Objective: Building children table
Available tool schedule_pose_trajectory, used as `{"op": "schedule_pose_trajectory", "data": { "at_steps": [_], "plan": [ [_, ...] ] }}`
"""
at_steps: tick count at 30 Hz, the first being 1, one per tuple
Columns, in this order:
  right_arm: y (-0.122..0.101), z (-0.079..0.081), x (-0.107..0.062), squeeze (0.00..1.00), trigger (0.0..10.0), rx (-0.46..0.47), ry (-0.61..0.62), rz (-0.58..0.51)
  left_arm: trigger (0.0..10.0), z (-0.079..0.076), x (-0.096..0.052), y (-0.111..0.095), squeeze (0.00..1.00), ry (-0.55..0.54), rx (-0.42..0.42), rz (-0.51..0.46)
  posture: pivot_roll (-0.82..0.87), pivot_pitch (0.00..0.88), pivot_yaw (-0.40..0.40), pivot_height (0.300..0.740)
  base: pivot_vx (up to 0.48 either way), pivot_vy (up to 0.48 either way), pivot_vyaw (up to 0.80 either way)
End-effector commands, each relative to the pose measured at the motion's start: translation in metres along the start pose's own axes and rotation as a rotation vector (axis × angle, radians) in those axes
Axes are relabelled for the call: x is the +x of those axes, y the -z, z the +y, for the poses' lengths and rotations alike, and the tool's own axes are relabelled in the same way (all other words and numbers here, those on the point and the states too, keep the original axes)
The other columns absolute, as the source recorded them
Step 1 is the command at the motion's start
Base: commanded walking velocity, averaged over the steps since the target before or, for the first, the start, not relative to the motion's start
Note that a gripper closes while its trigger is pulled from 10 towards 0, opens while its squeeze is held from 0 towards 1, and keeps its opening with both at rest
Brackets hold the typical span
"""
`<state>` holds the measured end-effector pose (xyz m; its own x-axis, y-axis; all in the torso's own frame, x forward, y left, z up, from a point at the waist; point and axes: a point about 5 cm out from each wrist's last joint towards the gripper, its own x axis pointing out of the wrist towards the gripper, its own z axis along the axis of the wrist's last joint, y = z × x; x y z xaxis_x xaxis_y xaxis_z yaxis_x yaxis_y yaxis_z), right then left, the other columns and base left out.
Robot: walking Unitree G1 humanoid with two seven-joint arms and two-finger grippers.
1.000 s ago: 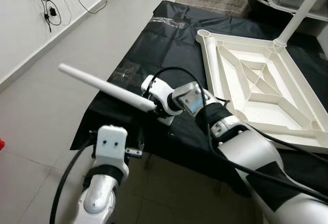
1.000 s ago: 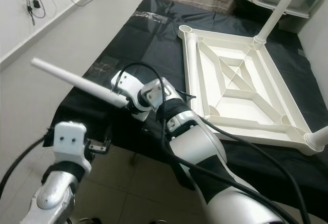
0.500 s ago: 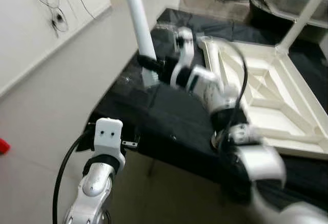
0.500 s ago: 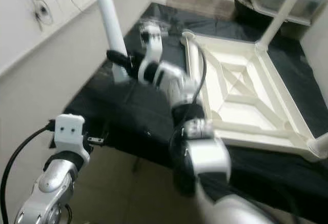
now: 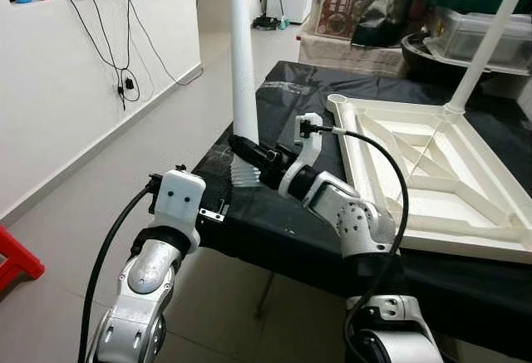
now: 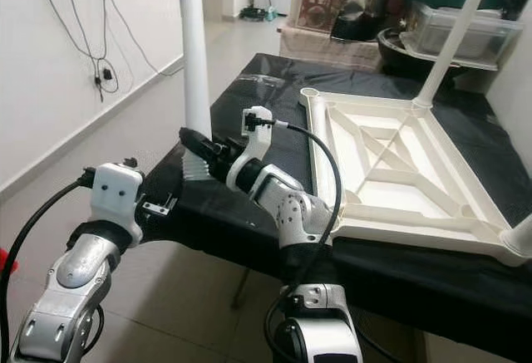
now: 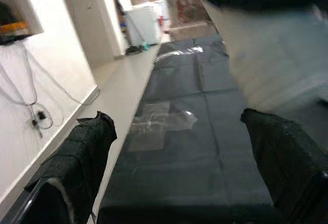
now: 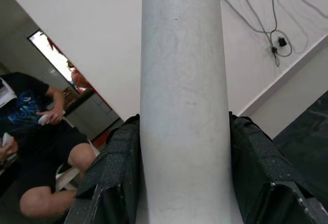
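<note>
Black-covered tabletop point(image 5: 291, 230): one inverted white table frame point(image 5: 432, 168) toward its far right corner, two legs fitted. One loose white leg point(image 5: 242, 72) held upright at the left edge, clamped by right end effector point(image 5: 247, 149). Left end effector point(image 7: 179, 157) spread open, empty.

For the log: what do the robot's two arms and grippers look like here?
Both arms are glossy silver-white with black joint bands. The left arm ends in a white boxy wrist block with two small dark dots and a thick black cable looping off it. The right arm carries a thin black cable. The right gripper's fingers are long, black and padded.
</note>
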<state>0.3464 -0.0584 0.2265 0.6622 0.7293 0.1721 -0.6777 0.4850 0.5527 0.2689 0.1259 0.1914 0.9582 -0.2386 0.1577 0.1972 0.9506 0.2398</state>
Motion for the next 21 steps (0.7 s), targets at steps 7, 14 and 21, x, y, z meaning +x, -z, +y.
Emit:
{"op": "schedule_pose_trajectory", "data": {
  "at_steps": [7,14,21],
  "plan": [
    [0.021,0.015,-0.004,0.0,0.0,0.088,-0.035,0.007,10.0,-0.017,-0.003,0.006,0.0,0.115,0.038,-0.018,0.1,0.0,-0.051,0.74,0.0,0.0,0.0],
    [0.022,0.021,-0.005,0.0,0.0,0.093,-0.042,0.023,10.0,-0.007,0.002,0.003,0.0,0.042,0.083,-0.061,0.09,0.0,-0.05,0.74,0.0,0.0,0.0],
    [0.03,0.021,-0.008,0.0,0.0,0.108,-0.028,0.055,10.0,-0.002,0.012,-0.011,0.0,0.038,0.108,-0.149,0.09,0.0,-0.049,0.74,0.0,0.0,0.0]
  ]
}}
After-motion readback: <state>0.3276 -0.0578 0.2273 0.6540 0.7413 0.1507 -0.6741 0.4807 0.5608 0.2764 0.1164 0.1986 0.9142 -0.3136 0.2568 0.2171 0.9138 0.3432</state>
